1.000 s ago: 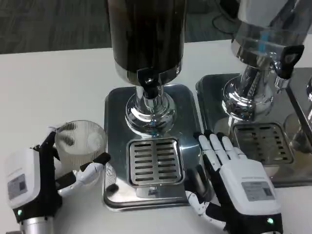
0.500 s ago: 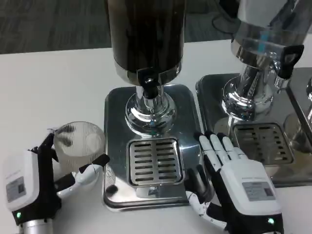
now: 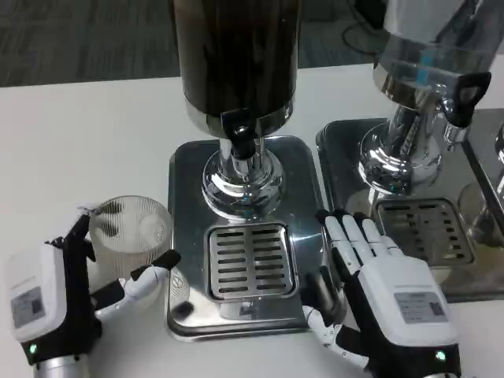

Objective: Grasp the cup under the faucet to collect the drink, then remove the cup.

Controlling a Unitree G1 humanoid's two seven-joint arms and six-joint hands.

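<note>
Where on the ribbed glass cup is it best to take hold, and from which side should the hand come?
Grip the ribbed glass cup around its side wall, about mid-height, coming from its left. It stands upright on the table, its mouth open upward, so the round wall probably suits a wrap of fingers. The left hand is already beside it there, and the dispenser base crowds its right.

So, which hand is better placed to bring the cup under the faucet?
The left hand. Its fingers are around the ribbed glass cup, left of the drip grate. The right hand is open at the tray's right edge, away from the cup.
</note>
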